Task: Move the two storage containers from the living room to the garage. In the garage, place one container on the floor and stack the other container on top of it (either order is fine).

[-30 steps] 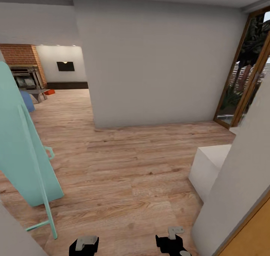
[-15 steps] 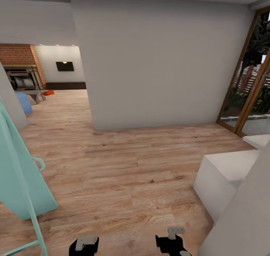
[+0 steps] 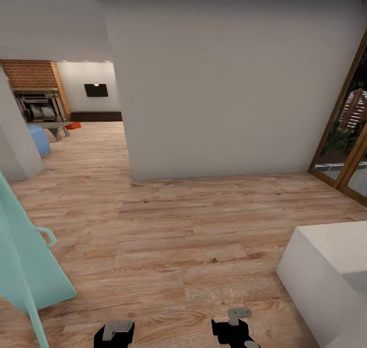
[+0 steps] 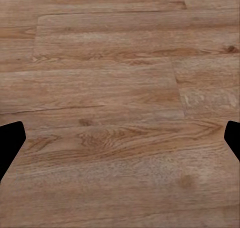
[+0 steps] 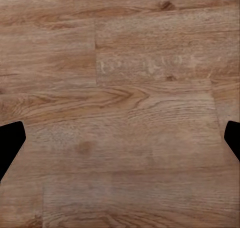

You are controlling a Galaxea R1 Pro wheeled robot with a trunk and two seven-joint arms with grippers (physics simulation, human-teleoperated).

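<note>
Far off through the opening at the left lies the living room [image 3: 76, 103], with its brick fireplace and wall TV. A small orange-red storage container [image 3: 74, 126] sits on the wood floor there, beside a low table; the other container is out of view. The garage is out of view. My two arms show at the head view's bottom edge, left arm [image 3: 114, 332] and right arm [image 3: 232, 330]. Both wrist views look down on bare wood planks. The left gripper [image 4: 120, 143] and the right gripper [image 5: 120, 143] are open, fingertips wide apart, holding nothing.
A large pale wall block [image 3: 219, 83] stands straight ahead, with the passage to its left. A teal stand [image 3: 25, 266] leans at the near left. A white block [image 3: 326, 266] sits at the near right, a wood-framed glass door [image 3: 346, 134] beyond it. A blue sofa [image 3: 40, 139] is at the far left.
The whole head view has shifted, so the camera moved: the teal stand slid toward the left edge, the white block toward the lower right. Both arms keep the same pose.
</note>
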